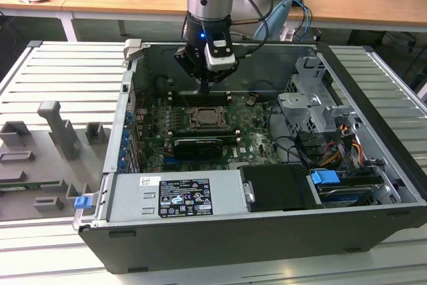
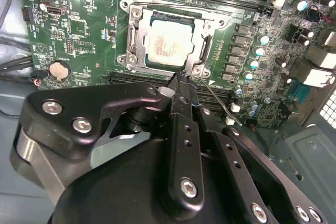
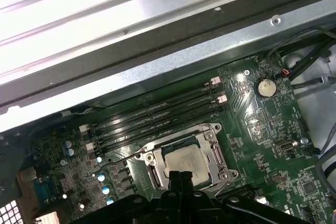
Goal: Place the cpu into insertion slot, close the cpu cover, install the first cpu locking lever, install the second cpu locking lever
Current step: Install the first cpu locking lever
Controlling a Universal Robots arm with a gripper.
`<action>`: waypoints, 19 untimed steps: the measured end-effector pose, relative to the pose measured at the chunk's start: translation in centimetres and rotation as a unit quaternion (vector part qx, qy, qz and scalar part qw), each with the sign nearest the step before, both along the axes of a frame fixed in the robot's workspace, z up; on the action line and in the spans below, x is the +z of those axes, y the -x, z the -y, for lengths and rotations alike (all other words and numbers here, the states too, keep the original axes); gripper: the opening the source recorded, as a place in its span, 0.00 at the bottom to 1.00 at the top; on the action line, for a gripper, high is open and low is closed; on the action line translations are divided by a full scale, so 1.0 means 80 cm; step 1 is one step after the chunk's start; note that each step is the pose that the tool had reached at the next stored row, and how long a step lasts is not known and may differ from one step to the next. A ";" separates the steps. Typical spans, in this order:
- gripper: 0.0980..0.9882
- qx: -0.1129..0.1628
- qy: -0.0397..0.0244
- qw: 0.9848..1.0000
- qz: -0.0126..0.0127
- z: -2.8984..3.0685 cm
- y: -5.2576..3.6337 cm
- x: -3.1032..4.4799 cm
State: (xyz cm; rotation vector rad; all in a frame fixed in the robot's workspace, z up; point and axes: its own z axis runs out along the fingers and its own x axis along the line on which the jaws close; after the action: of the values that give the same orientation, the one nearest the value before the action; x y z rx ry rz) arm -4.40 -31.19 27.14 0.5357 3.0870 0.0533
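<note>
Pressing together with nothing between them, the fingers (image 2: pixel 181 85) hang well above the insertion slot (image 2: pixel 169 40), where the cpu (image 2: pixel 168 45) lies seated under the closed cpu cover (image 2: pixel 137 43), one thin locking lever (image 2: pixel 218 102) angling outward.
</note>
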 end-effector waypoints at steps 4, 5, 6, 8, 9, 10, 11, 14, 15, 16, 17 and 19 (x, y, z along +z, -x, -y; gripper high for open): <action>0.01 0.011 0.000 1.000 0.000 0.0000 0.000 0.0000; 0.01 0.013 0.000 1.000 0.000 0.0000 0.000 0.0000; 0.01 0.015 0.000 1.000 0.000 0.0000 0.000 0.0000; 0.01 0.021 0.000 1.000 0.000 0.0000 0.000 0.0000; 0.01 0.027 0.000 1.000 0.000 0.0000 0.000 0.0000; 0.01 0.035 0.000 0.999 0.000 0.0000 0.000 0.0000; 0.01 0.041 0.000 0.999 0.000 0.0000 0.000 0.0000; 0.01 0.086 0.000 0.996 0.000 0.0000 0.000 -0.0001; 0.01 0.096 0.000 0.995 0.000 0.0000 0.000 -0.0002; 0.01 0.105 0.000 0.994 0.000 0.0000 0.000 -0.0002; 0.01 0.129 0.000 0.992 0.000 0.0000 0.000 -0.0003; 0.01 0.156 0.000 0.988 0.000 0.0000 0.000 -0.0004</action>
State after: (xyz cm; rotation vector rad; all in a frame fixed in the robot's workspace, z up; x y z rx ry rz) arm -4.40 -31.19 27.11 0.0476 3.1382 0.0547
